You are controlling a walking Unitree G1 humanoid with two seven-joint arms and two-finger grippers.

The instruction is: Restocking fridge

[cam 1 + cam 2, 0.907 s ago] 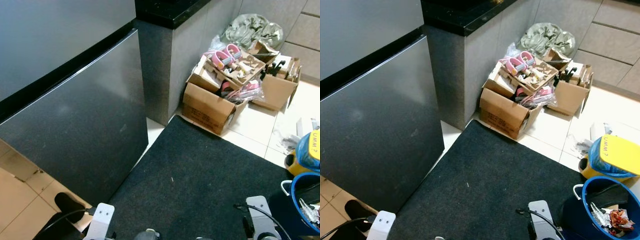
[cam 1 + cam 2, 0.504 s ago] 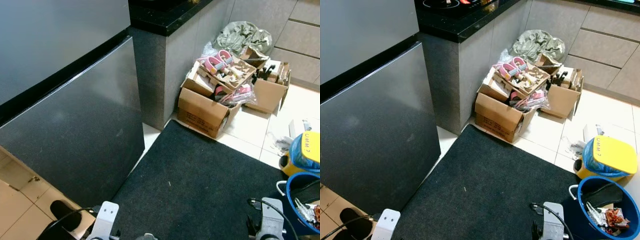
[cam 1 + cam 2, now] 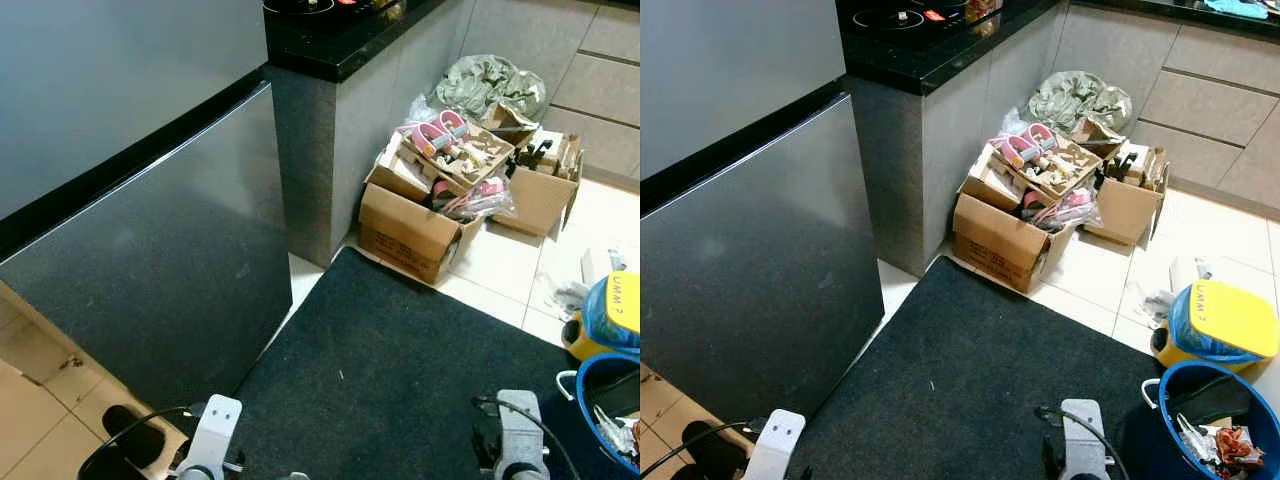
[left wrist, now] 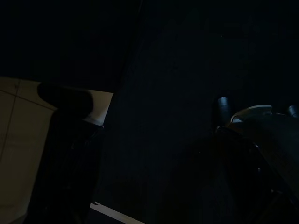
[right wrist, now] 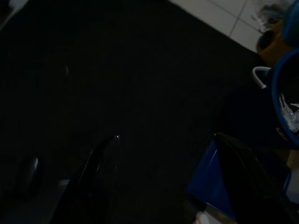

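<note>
On your far left stands the fridge [image 3: 130, 200], grey and with both doors closed, a black gap between the upper door and the lower one. Compared with a second ago you see more of the top of the scene: the black counter [image 3: 930, 40] just right of the fridge now shows a cooktop on it, so the camera has tilted up or moved back; the things themselves did not move.

Right of the fridge, past the counter's grey side, the open cardboard boxes [image 3: 440, 195] lie on the tiles, full of pink sandals and small things, with a green bundle [image 3: 490, 80] behind them. The dark mat [image 3: 970, 380] lies in front of the fridge and reaches to your lower edge.

Further right of the fridge you find the yellow-lidded container [image 3: 1220, 325] and the blue bucket [image 3: 1160, 395] beside the mat.

Both arms hang low. The left gripper [image 4: 254, 112] is in dark shade and you cannot tell how its fingers stand. The right gripper [image 5: 168, 172] hangs above the mat with its two fingers [image 5: 98, 168] well apart, holding nothing.
</note>
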